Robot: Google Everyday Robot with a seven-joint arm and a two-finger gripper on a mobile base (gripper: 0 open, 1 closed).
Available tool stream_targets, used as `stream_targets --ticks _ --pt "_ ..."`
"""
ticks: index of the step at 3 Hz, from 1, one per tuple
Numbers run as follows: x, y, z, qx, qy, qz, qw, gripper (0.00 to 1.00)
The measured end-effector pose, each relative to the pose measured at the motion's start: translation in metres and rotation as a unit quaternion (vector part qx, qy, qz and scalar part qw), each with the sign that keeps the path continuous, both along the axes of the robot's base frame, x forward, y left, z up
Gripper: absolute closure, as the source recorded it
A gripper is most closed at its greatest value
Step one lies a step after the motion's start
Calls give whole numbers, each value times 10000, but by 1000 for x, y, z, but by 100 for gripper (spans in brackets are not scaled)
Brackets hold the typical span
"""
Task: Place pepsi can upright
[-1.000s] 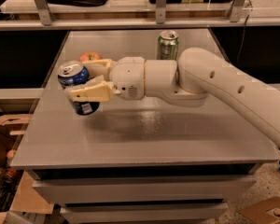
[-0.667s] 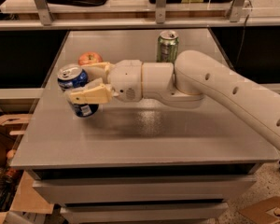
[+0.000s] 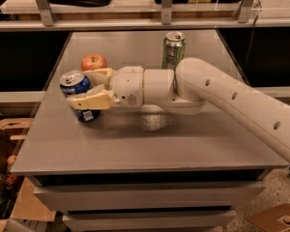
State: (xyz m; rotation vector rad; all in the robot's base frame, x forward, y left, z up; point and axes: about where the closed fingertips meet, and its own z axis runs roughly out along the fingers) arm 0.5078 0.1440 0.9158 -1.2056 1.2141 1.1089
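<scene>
Pepsi can (image 3: pixel 76 83) is standing upright, left of frame, pincer (image 3: pixel 82 88) opening around it, releasing it onto the tabletop (image 3: pixel 183 144).

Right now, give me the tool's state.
Tool: opening around the pepsi can, at the left side of the table, just in front of the apple.

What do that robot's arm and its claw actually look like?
The arm is smooth, off-white and tube-shaped, with small dark round dots along it and no loose cables showing. Its wrist is stacked white cylinders. The gripper, opening around the pepsi can at the left of the table, has two flat, yellowish-cream fingers.
</scene>
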Motion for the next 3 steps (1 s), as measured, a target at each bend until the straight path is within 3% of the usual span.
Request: stream_targets --ticks 3 --pt "4 10 -8 72 -52 128 9999 13"
